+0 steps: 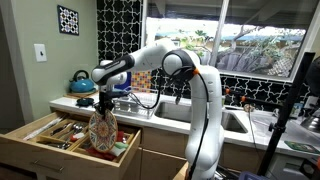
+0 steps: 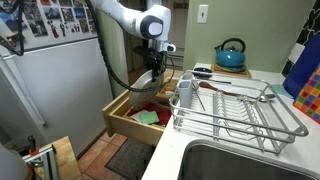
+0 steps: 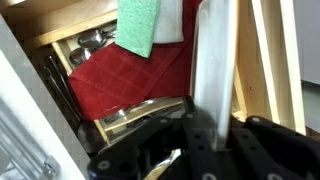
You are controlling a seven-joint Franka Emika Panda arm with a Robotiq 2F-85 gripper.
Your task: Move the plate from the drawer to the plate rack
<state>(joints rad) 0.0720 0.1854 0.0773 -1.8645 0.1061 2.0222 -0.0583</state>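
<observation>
Orange-cream plate [image 1: 101, 131], seemingly pinched upright in fingers [image 1: 101, 107], above open drawer [image 1: 35, 152], red cloth [image 3: 120, 82] and cutlery [image 3: 93, 41] beneath

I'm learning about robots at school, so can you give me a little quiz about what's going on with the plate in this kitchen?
1. True or false: the plate already stands in the plate rack.
2. What holds the plate up? A) the fingers B) a person's hand C) a string
3. Fill in: the drawer under the plate is ____ (open or shut).

Key: 1 false; 2 A; 3 open.
</observation>
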